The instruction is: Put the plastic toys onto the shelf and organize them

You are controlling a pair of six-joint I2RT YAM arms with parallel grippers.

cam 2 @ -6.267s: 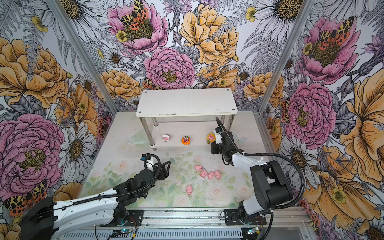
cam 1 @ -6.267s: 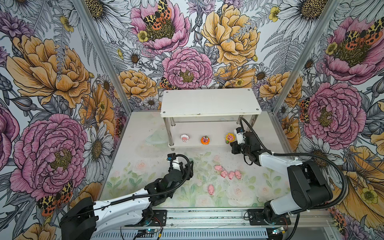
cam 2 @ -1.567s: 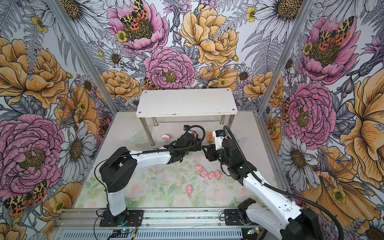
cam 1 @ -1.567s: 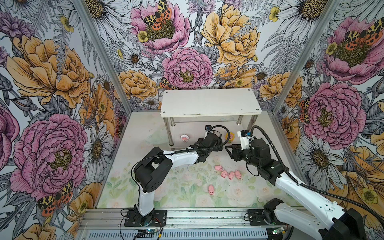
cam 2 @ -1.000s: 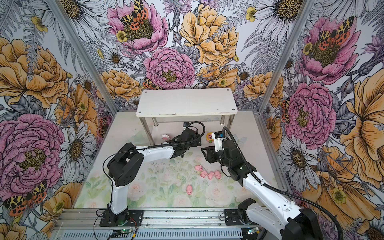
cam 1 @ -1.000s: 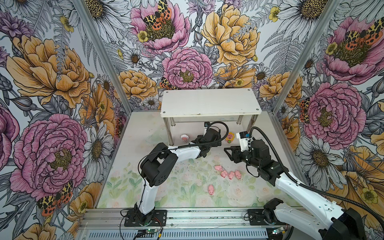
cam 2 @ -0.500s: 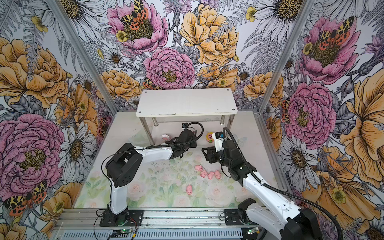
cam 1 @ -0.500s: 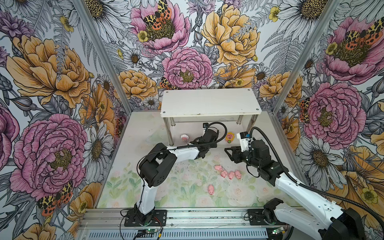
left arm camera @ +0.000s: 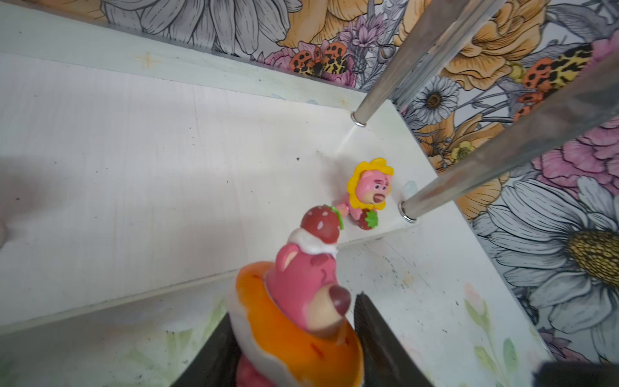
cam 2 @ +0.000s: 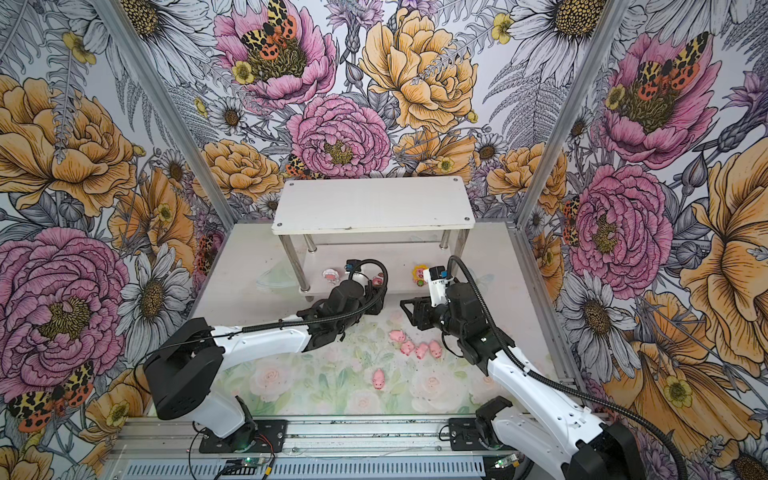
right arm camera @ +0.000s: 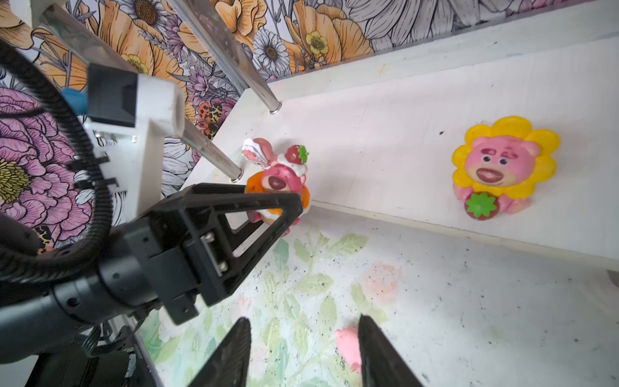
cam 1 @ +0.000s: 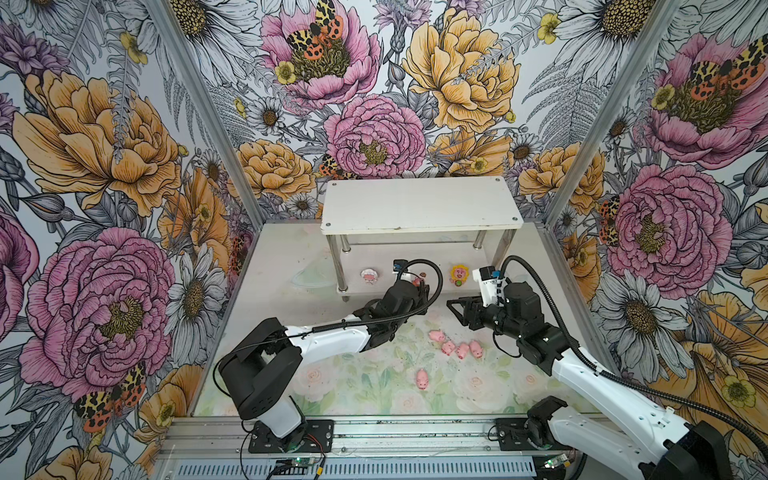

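The white two-tier shelf [cam 1: 419, 203] stands at the back. My left gripper [left arm camera: 291, 321] is shut on the orange-rimmed toy [left arm camera: 301, 301], [right arm camera: 278, 182] at the lower tier's front edge [cam 1: 386, 291]. On that tier, the white-rimmed toy [cam 1: 368, 275] stands to its left and the yellow-rimmed toy [cam 1: 459, 275], [right arm camera: 502, 167] to its right. My right gripper [right arm camera: 303, 321], [cam 1: 455, 309] hangs open above the floor, in front of the shelf. One pink pig [right arm camera: 348, 345] lies below it, beside a finger. Several pigs [cam 1: 457, 347] lie on the floor mat.
Shiny metal legs [left arm camera: 392, 63] stand close to the toys at the shelf's corners. Flower-printed walls close in the back and both sides. A lone pig [cam 1: 422, 378] lies nearer the front rail [cam 1: 395, 432]. The two arms' grippers are close together before the shelf.
My left arm came up from the front floor to the lower tier and its jaws closed on the orange-rimmed toy. My right gripper drew back from the yellow-rimmed toy and has opened.
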